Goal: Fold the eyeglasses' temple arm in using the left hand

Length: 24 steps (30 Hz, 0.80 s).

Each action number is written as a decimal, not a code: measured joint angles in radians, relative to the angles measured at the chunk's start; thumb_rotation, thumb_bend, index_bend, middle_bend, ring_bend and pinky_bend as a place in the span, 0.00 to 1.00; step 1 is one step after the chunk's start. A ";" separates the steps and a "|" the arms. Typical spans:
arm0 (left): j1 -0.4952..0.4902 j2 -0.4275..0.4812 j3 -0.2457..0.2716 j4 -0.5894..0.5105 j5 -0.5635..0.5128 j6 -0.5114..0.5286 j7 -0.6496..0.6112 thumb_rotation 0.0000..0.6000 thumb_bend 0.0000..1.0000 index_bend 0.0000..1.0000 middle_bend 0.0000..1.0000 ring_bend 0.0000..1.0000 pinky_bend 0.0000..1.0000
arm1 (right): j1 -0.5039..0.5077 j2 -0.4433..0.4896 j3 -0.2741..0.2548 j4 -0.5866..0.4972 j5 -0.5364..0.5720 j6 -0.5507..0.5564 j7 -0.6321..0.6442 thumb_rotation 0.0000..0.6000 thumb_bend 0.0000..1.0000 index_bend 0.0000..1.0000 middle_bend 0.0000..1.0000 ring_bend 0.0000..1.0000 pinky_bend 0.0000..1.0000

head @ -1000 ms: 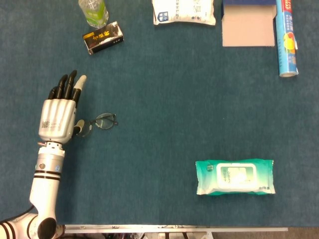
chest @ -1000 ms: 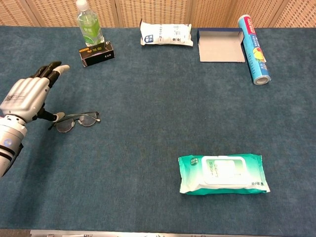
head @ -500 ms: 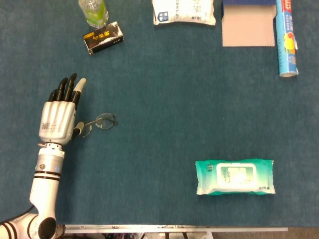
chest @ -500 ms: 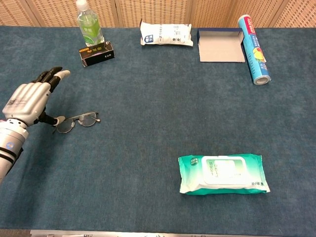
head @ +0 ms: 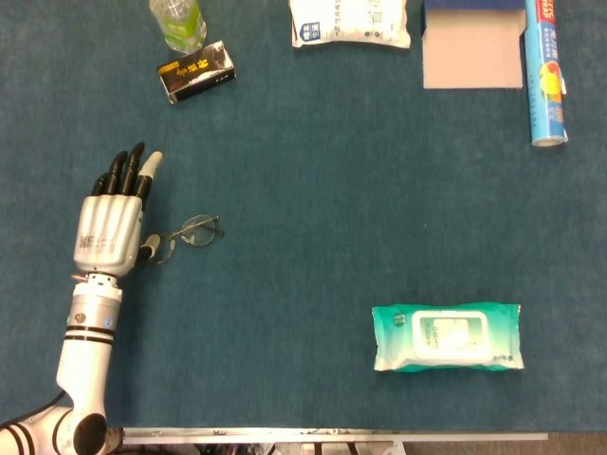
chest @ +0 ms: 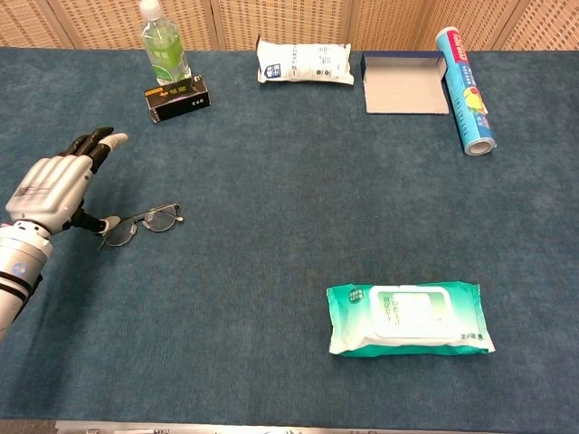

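Observation:
Dark thin-framed eyeglasses (head: 186, 233) (chest: 143, 222) lie on the blue table at the left. My left hand (head: 112, 218) (chest: 56, 185) is just to their left, palm down with its fingers stretched out flat and close together. Its thumb tip touches the left end of the glasses by the near lens. Nothing is held in the hand. The temple arms are too thin to make out clearly. The right hand appears in neither view.
A green bottle (head: 177, 21) and a black box (head: 196, 71) stand at the far left. A white packet (head: 350, 23), an open grey box (head: 473, 44) and a blue tube (head: 545, 71) line the far edge. A green wipes pack (head: 447, 336) lies near right.
My left hand has drawn back slightly towards the near edge, and the glasses have hardly moved.

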 measured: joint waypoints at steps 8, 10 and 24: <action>0.024 0.114 0.008 -0.110 0.076 0.081 -0.024 1.00 0.17 0.05 0.00 0.03 0.19 | 0.001 -0.005 -0.003 0.003 -0.003 -0.003 -0.007 1.00 0.39 0.63 0.52 0.41 0.44; 0.028 0.176 0.019 -0.145 0.111 0.095 -0.021 1.00 0.17 0.05 0.00 0.03 0.19 | 0.002 -0.009 -0.005 0.004 -0.003 -0.007 -0.014 1.00 0.39 0.63 0.52 0.41 0.44; 0.135 0.511 0.070 -0.335 0.241 0.276 0.211 1.00 0.17 0.17 0.04 0.03 0.19 | 0.014 -0.042 -0.015 0.027 0.013 -0.049 -0.079 1.00 0.39 0.63 0.52 0.41 0.44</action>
